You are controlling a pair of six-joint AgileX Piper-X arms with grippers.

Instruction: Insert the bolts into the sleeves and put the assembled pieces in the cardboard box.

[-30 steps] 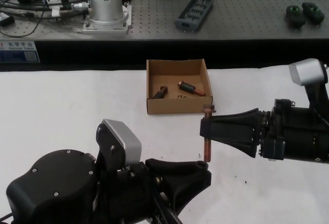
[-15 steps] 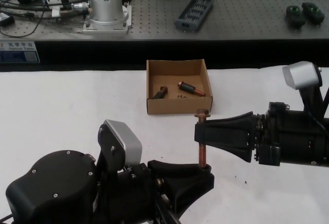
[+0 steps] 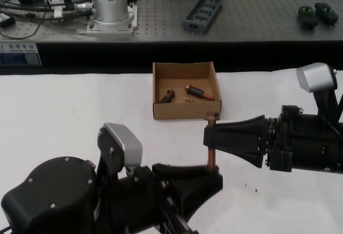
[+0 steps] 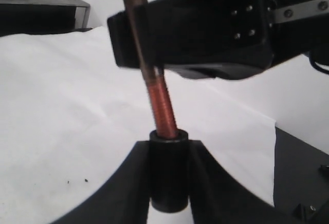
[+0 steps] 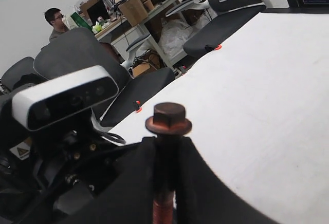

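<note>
Clamping the sleeve (image 4: 168,175) in my left gripper (image 4: 168,154) and the bolt (image 4: 156,93) in my right gripper (image 3: 210,136), I see from the left wrist the tip inside the sleeve, unclear from above, right arm level.

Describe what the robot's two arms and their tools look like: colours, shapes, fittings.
Both arms are matt black with rounded, screw-dotted housings. The left tool and right tool each have two black fingers narrowing from a wide base. A silver-grey camera box sits on each wrist.
</note>
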